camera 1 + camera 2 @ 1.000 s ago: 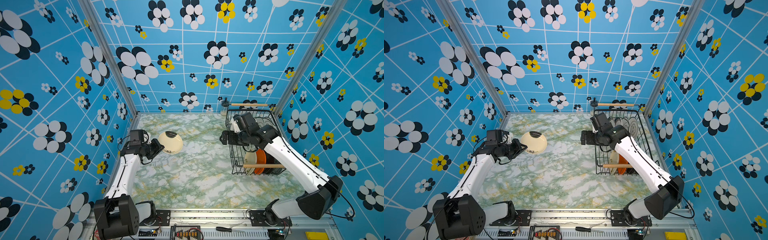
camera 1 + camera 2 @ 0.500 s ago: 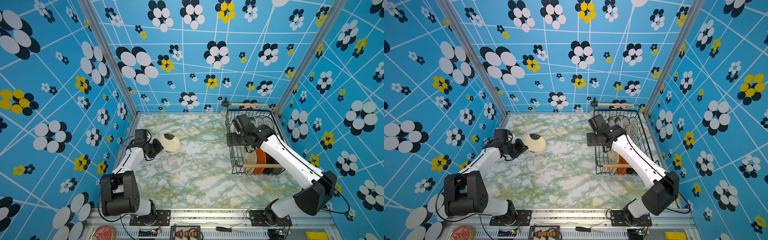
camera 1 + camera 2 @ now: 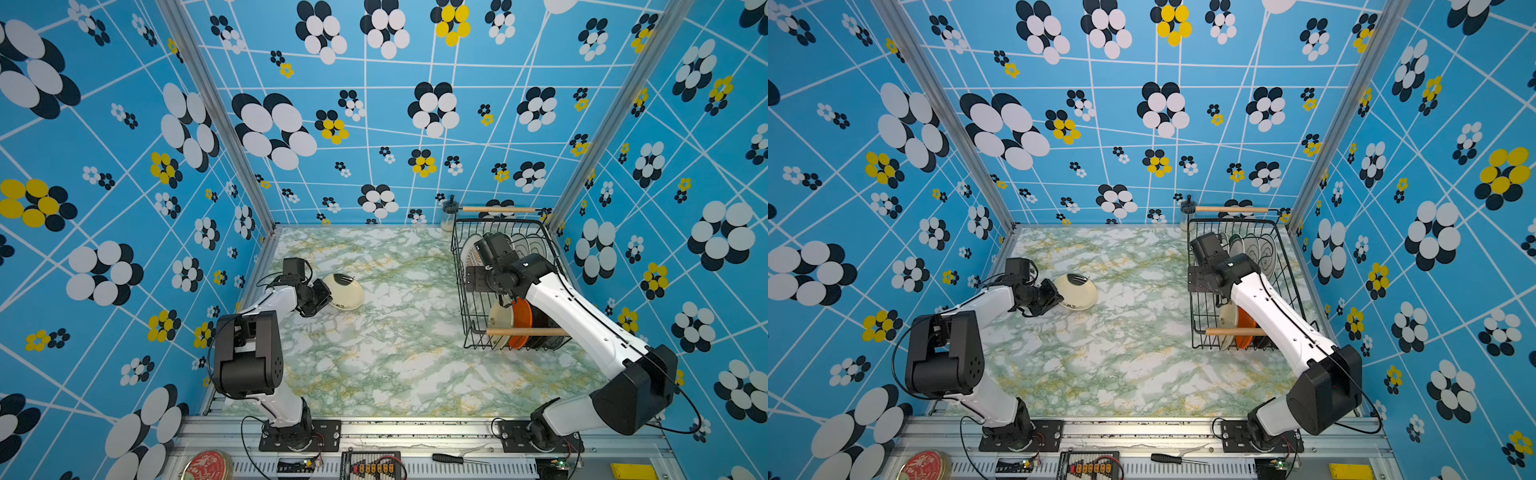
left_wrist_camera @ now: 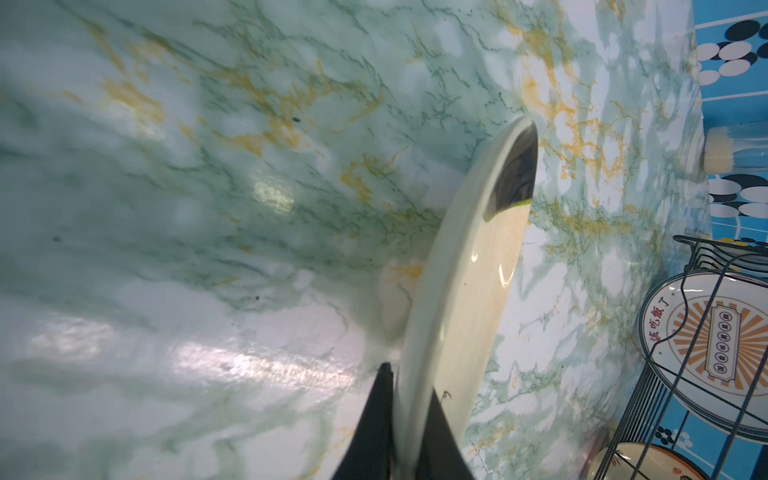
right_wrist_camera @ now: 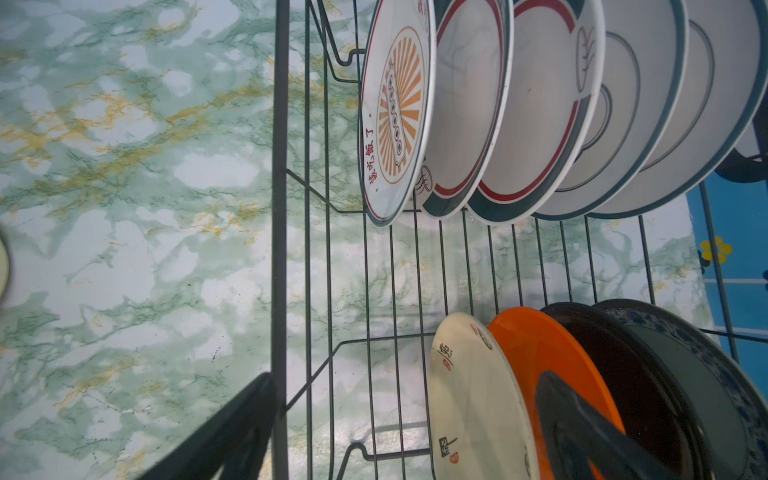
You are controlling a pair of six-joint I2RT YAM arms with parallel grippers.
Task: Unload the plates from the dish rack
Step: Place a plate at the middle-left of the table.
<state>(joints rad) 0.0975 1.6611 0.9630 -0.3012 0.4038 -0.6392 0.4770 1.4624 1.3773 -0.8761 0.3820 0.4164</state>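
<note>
Left wrist: left end effector (image 4: 409, 380) grips the cream plate (image 4: 461, 291) by its rim; best lay it flat on the worktop (image 4: 208, 187) before releasing (right end effector (image 5: 407, 376) gapes above the dish rack (image 5: 280, 124)).

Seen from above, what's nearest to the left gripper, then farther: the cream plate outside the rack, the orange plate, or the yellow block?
1. Cream plate: gripped by the left gripper, left side.
2. Orange plate: in the dish rack, right side.
3. Yellow block: front right corner, off the table.
</note>
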